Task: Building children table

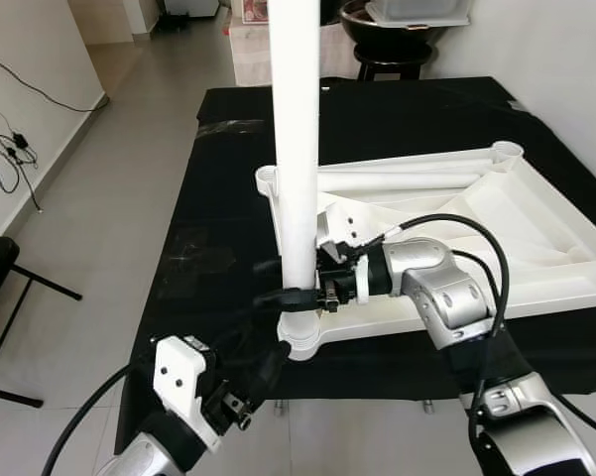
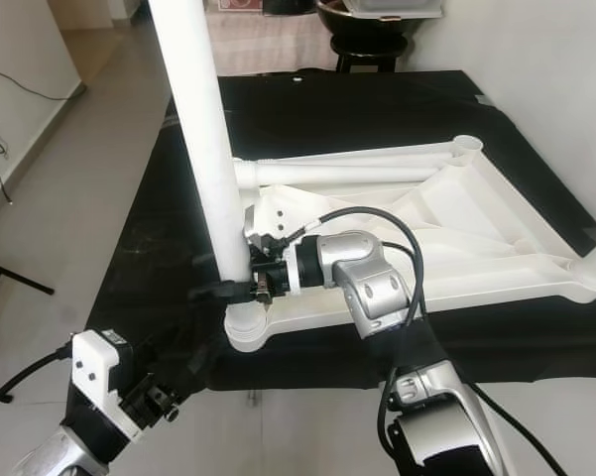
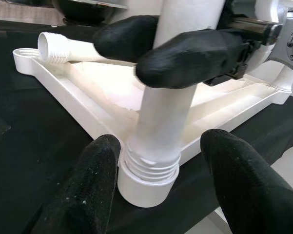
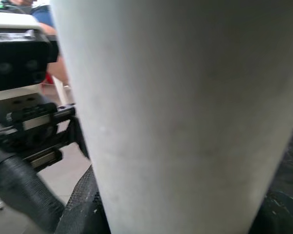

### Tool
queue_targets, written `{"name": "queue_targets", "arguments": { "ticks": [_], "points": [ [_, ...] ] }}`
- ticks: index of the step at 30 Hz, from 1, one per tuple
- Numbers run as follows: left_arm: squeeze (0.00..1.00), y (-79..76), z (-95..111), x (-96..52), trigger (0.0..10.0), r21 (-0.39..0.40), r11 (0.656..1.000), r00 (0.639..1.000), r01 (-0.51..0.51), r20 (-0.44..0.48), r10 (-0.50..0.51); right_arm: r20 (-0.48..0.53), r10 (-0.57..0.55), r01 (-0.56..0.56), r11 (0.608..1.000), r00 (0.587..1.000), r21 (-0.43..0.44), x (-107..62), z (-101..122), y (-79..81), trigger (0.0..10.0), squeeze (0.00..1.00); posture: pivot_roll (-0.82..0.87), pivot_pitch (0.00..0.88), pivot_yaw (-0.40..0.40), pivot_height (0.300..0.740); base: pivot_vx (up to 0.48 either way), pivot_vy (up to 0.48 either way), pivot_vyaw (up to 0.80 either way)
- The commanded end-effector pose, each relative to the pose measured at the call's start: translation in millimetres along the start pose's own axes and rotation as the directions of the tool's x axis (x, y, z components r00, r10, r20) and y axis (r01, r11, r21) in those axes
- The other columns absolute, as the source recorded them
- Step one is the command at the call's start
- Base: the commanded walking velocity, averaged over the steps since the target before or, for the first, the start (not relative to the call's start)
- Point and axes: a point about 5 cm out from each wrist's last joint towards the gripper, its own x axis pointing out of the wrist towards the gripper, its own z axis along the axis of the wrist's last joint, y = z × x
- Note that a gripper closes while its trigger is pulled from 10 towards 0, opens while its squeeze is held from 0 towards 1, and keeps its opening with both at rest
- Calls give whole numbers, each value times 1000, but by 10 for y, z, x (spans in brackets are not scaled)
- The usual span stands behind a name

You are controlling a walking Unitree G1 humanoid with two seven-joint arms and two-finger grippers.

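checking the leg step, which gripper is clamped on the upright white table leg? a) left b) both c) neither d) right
d: the right gripper has its black fingers closed around the upright table leg just above the corner socket, while the left gripper sits open on either side of the socket.

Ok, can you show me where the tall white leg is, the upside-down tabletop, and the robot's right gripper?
white leg (image 1: 298, 149), left eye view, middle of the shaft.
tabletop (image 1: 536, 213), left eye view, bare underside.
right gripper (image 1: 296, 294), left eye view, at the leg.
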Motion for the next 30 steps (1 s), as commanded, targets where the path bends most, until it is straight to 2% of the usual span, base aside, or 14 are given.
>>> {"name": "queue_targets", "arguments": {
  "ticks": [1, 5, 6, 8, 9, 10, 11, 13, 21, 22, 23, 27, 28, 30],
  "points": [
    [0, -23, 17, -5, 10000, 0, 1000, 1000, 3, 10, -3, 2, 69, -69, 997, 998, 18, 53, -47, 64, 0, 0, 61, 128, -17, 740, 0, 0, 0],
    [0, -26, 27, -17, 10000, -1, 1000, 1000, 6, 9, -6, -21, 5, -5, 999, 1000, 37, 86, -166, 164, 0, 0, 52, 144, -14, 740, 0, 0, 0],
    [0, -26, 31, -21, 10000, -1, 1000, 1000, 5, 9, -5, -80, -145, 150, 987, 986, 58, 165, -279, 179, 0, 0, 53, 147, -16, 740, 0, 0, 0],
    [0, -27, 33, -24, 10000, -1, 1000, 1000, 5, 9, -5, -123, -249, 257, 964, 961, 61, 210, -356, 179, 0, 0, 53, 147, -16, 740, 0, 0, 0],
    [0, -21, 37, -29, 10000, 0, 1000, 1000, 3, 9, -3, -163, -486, 504, 859, 858, 88, 275, -443, 153, 0, 0, 51, 153, -14, 740, 0, 0, 0],
    [0, -21, 37, -29, 10000, 0, 1000, 1000, 3, 9, -3, -163, -486, 504, 859, 858, 88, 275, -443, 153, 0, 0, 51, 153, -14, 740, 0, 0, 0],
    [0, -13, 43, -33, 10000, 3, 1000, 1000, 2, 8, -2, -188, -638, 656, 754, 747, 43, 273, -486, 268, 0, 0, 59, 160, -6, 740, 0, 0, 0],
    [0, 12, 43, -44, 10000, 10, 1000, 1000, -1, 4, 1, -170, -756, 766, 642, 632, -8, 259, -438, 405, 0, 0, 42, 152, 11, 740, 0, 0, 0],
    [0, 37, 36, -33, 10000, 15, 1000, 1000, 5, -3, -5, -174, -751, 767, 639, 637, 52, 263, -462, 324, 0, 0, 49, 142, 15, 740, 0, 0, 0],
    [0, 42, 36, -35, 10000, 17, 1000, 1000, 3, -5, -3, -160, -727, 741, 668, 668, 62, 295, -443, 306, 0, 0, 52, 136, 16, 740, 0, 0, 0],
    [0, 47, 38, -41, 10000, 20, 1000, 1000, -2, -5, 2, -119, -682, 692, 715, 721, 95, 351, -383, 298, 10000, 0, 53, 136, 17, 740, 0, 0, 0],
    [0, 50, 40, -45, 10000, 21, 1000, 1000, -6, -4, 6, -74, -636, 640, 759, 768, 118, 392, -316, 293, 10000, 0, 55, 137, 18, 740, 0, 0, 0],
    [0, 53, 41, -47, 10000, 22, 1000, 1000, -9, -4, 9, -11, -577, 572, 805, 816, 159, 432, -206, 305, 10000, 976, 55, 137, 18, 740, 0, 0, 0],
    [0, 53, 41, -45, 10000, 22, 1000, 1000, -10, -4, 10, 108, -390, 373, 916, 915, 146, 448, 3, 359, 10000, 1000, 56, 136, 18, 740, 0, 0, 0]
  ]
}}
